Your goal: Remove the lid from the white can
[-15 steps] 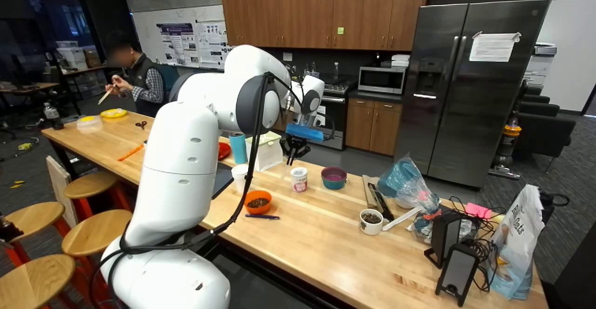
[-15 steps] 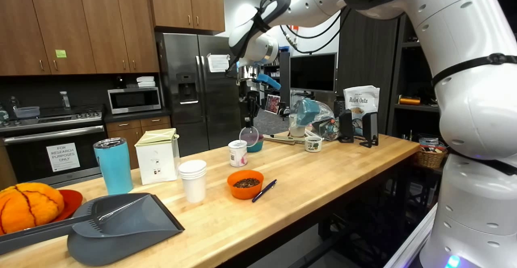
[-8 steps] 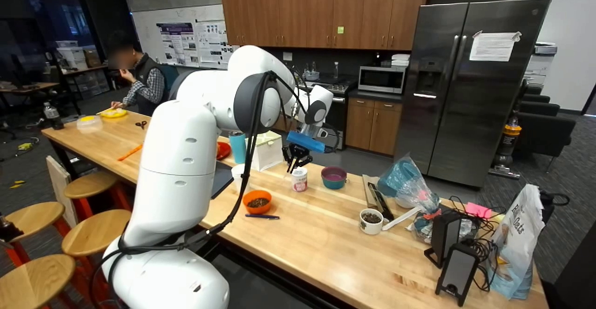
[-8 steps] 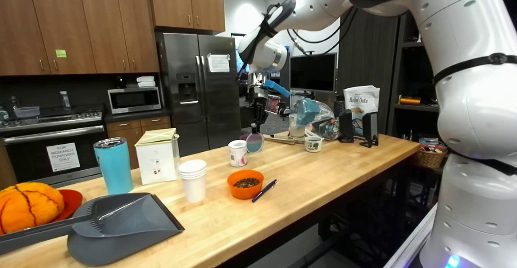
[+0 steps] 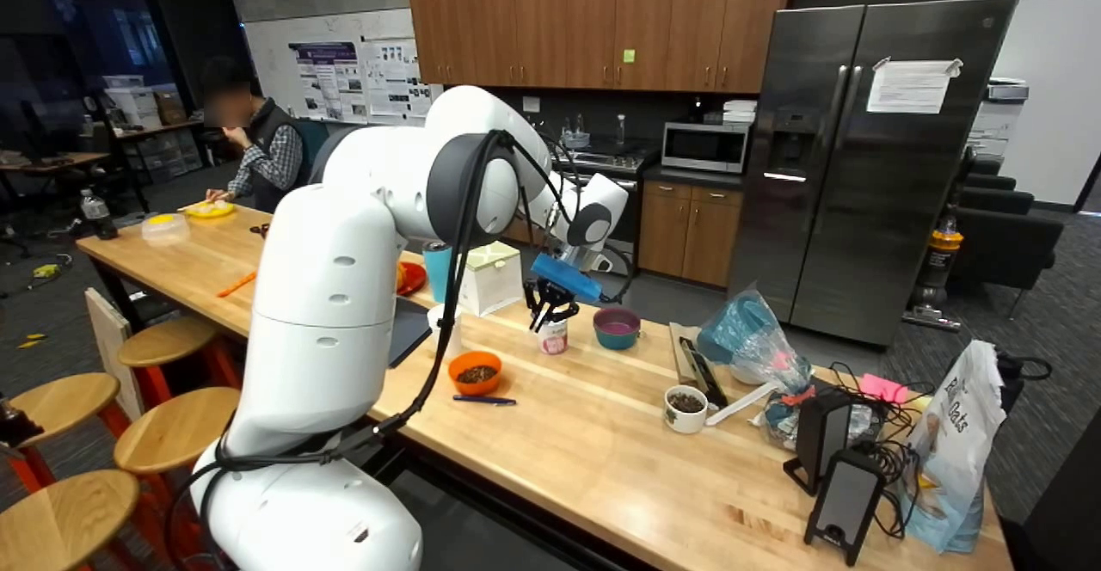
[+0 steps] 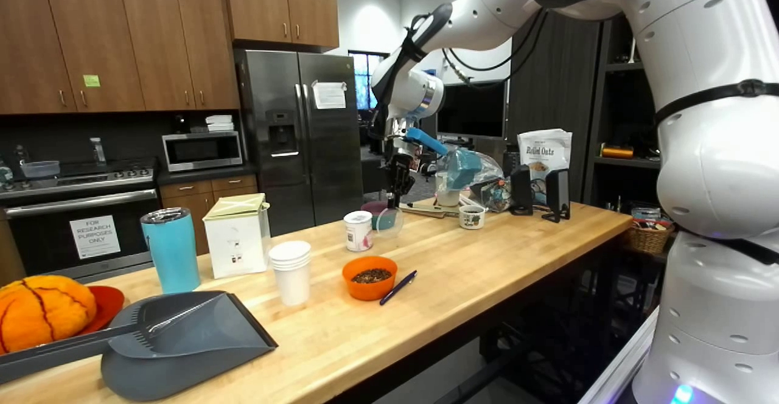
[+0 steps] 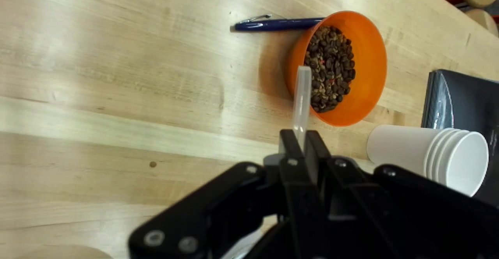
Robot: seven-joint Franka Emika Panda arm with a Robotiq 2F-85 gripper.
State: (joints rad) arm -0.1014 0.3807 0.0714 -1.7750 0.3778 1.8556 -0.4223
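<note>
The white can point(image 5: 553, 339) with a pink label stands upright on the table in both exterior views point(image 6: 358, 233). My gripper point(image 6: 394, 203) is shut on a round translucent lid point(image 6: 389, 224), apart from the can and low over the table. In the wrist view the lid point(image 7: 302, 95) shows edge-on between the fingertips point(image 7: 300, 136). The gripper point(image 5: 539, 323) covers the can's top in an exterior view, and the lid is hard to make out there. A pale sliver below the finger linkage in the wrist view may be the can. The lid does not touch the table.
An orange bowl of beans point(image 7: 362, 75), a blue pen point(image 7: 273, 25) and stacked white cups point(image 7: 405, 149) lie near. A teal and purple bowl point(image 5: 617, 330) stands close behind the can. A white box point(image 6: 237, 240), blue tumbler point(image 6: 171, 252) and dustpan point(image 6: 182, 343) stand further off.
My gripper has come down with the lid held. In an exterior view the lid has moved down and to the right, away from the can. The can has not moved.
</note>
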